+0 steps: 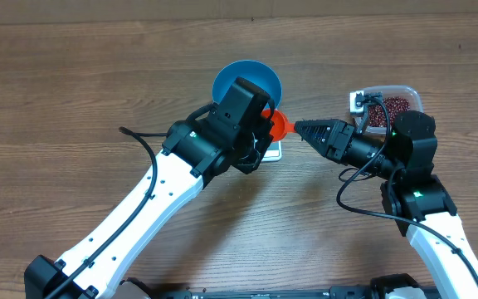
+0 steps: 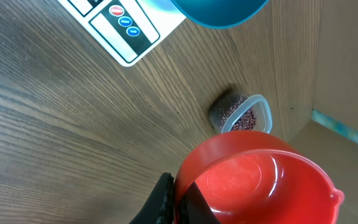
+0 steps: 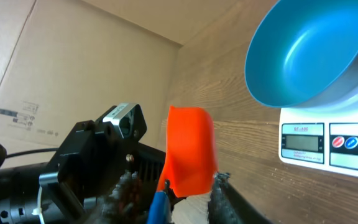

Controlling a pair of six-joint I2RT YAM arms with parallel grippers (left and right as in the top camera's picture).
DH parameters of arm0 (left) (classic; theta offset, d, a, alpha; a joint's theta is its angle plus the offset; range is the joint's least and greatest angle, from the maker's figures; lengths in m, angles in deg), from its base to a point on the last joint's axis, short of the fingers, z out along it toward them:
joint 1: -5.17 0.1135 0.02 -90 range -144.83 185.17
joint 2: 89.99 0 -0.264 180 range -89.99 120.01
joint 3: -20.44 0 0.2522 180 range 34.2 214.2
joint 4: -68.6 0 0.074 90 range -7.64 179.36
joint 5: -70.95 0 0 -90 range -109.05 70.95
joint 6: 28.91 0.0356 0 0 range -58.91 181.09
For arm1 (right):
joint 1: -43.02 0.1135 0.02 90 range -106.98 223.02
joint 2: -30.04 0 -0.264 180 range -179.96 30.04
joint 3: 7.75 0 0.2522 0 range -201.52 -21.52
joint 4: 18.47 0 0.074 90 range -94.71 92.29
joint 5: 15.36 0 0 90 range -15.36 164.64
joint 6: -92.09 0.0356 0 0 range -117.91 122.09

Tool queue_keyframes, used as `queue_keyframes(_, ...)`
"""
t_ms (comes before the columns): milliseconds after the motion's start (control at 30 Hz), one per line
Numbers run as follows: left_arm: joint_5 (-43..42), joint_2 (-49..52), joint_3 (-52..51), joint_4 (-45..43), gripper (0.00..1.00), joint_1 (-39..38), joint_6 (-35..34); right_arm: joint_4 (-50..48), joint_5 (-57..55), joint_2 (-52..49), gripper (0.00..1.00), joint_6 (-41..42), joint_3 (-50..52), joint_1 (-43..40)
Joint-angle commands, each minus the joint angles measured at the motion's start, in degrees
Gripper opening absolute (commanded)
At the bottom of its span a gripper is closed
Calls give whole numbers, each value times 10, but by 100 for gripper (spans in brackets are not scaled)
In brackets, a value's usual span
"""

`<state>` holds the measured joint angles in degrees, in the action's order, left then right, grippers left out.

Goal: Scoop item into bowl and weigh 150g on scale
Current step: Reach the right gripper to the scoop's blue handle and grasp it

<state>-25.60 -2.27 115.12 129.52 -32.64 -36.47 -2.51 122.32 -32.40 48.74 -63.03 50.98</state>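
A wooden desk (image 1: 98, 83) seen from above, with two robot arms meeting near its middle over an orange-red scoop (image 1: 282, 124). The left pincer (image 2: 178, 202) is fully closed, and its wrist camera shows dark fingers pinching the edge of the scoop's empty cup. The right pincer (image 1: 304, 129) points straight at the scoop from the other side. Its jaws stand partly apart on either side of the scoop's blue handle tip (image 3: 160, 206). Whether they already press on the handle cannot be told.

The scoop's long axis runs across the desk from one pincer to the other, with the cup toward the left arm and the handle toward the right arm. This looks like a handover of the scoop to the right arm.

The dark red beans (image 1: 392, 108) lie in a clear plastic tub (image 1: 411, 90), behind the right pincer and close beside the right arm, well away from the left arm. The blue bowl (image 1: 239, 79) sits on the white scale (image 3: 328, 143), just beside the left pincer. The part of the bowl's inside that shows holds no beans, so scooping has probably not begun.
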Motion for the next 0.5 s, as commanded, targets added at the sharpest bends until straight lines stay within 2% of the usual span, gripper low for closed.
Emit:
queue_keyframes(0, 12, 0, 3, 4, 4, -3, -29, -3, -7, -1, 31, 1, -9, 3)
queue_keyframes(200, 12, 0, 3, 9, 4, -6, -30, -5, -12, -1, 29, 1, -9, 3)
queue_keyframes(467, 23, 0, 3, 10, 4, -16, -33, -5, -12, -1, 16, 0, -9, 3)
